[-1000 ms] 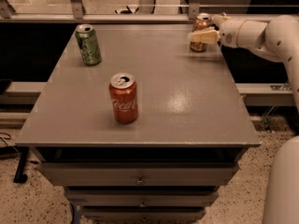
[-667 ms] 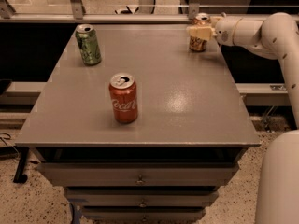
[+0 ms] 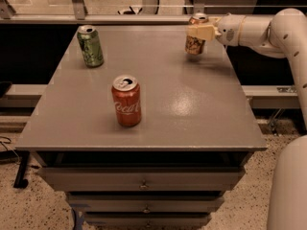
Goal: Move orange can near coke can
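The orange can (image 3: 194, 41) is upright at the far right of the grey table (image 3: 192, 104), held slightly above its surface. My gripper (image 3: 199, 32) reaches in from the right and is shut on the can's upper part, its pale fingers (image 3: 201, 31) wrapping the can. The coke can (image 3: 126, 101), bright red with white script, stands upright near the table's middle front, well to the left and nearer than the orange can.
A green can (image 3: 90, 46) stands upright at the table's far left. My white arm (image 3: 268, 30) spans the right side. Drawers (image 3: 144, 183) sit under the tabletop. A rail and glass panel run behind the table.
The gripper has carried the orange can leftward and lifted it off the far right corner of the table. The coke can and green can have not moved.
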